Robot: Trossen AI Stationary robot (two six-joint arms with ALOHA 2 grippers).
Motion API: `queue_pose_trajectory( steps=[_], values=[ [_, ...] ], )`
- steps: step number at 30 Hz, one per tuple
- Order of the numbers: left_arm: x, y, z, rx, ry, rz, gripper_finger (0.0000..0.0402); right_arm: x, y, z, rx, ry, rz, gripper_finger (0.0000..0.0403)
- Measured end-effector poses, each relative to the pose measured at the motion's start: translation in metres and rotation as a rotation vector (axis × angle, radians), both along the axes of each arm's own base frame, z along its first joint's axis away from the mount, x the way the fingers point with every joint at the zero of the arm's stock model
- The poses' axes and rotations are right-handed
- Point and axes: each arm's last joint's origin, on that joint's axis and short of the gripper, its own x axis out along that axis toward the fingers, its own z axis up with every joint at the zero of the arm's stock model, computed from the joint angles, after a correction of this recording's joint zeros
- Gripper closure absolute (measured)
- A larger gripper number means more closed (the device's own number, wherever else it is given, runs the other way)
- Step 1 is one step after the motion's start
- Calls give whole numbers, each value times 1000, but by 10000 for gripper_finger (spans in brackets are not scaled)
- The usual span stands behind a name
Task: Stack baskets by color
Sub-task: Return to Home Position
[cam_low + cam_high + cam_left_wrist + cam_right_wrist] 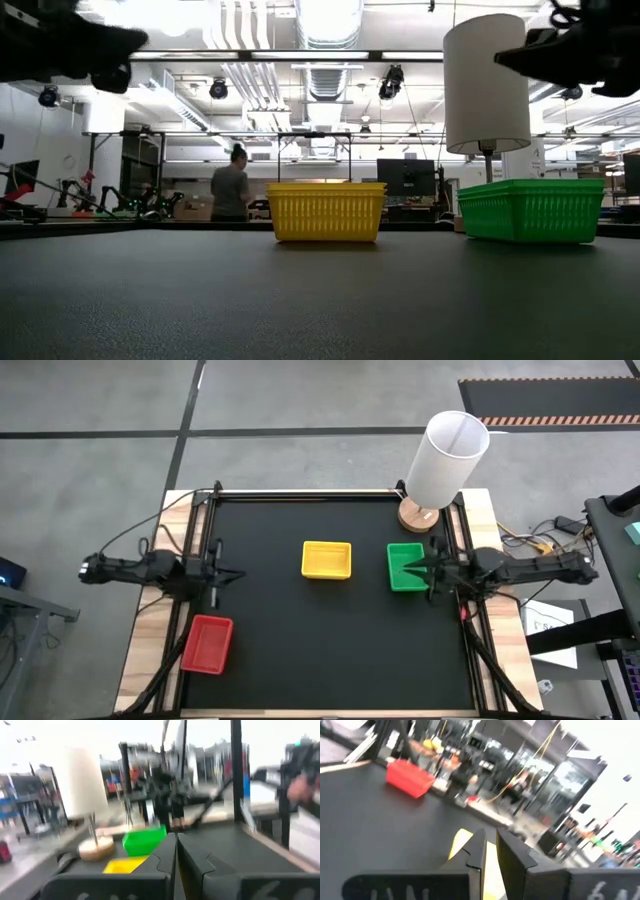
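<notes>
Three baskets rest bottom-down on the black mat: a yellow basket [326,559] [326,211] in the middle, a green basket [405,566] [530,209] to its right, and a red basket [207,644] [410,778] near the front left. My left gripper [235,573] [176,851] hovers at the mat's left side, shut and empty, pointing level toward the yellow basket. My right gripper [414,570] [490,842] hangs high above the green basket's right edge. It points level toward the table's left, with a narrow gap between its fingers and nothing in it.
A tall white cylinder [445,460] [486,80] on a wooden base [96,847] stands at the far right corner, just behind the green basket. Bare mat [330,650] lies in front of the baskets. A person [232,185] stands far off in the room.
</notes>
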Motion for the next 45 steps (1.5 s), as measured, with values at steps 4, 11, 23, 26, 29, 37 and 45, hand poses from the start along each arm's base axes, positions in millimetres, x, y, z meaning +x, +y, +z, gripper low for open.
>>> queue_pose_trajectory(
  steps=[4, 11, 23, 26, 29, 37, 45],
  values=[
    [-5, 1, -8, -11, -82, -2, 402, -9, -1, -2, -37, -70, -7, 369],
    [2, -1, -18, 27, -47, -34, 402, -13, 0, -16, 2, -89, 67, 369],
    [7, -2, -24, 25, 15, -32, 402, -6, 0, -31, 97, -2, 78, 369],
    [8, -2, -25, 27, 29, -32, 402, -6, 0, -33, 176, 24, 81, 369],
    [9, -2, -26, 29, 44, -32, 402, -6, 0, -34, 305, 38, 92, 369],
    [11, -3, -29, 33, 76, -33, 402, -6, 0, -34, 499, 43, 107, 369],
    [13, -3, -32, 37, 103, -33, 402, -6, 0, -34, 506, 44, 107, 369]
  ],
)
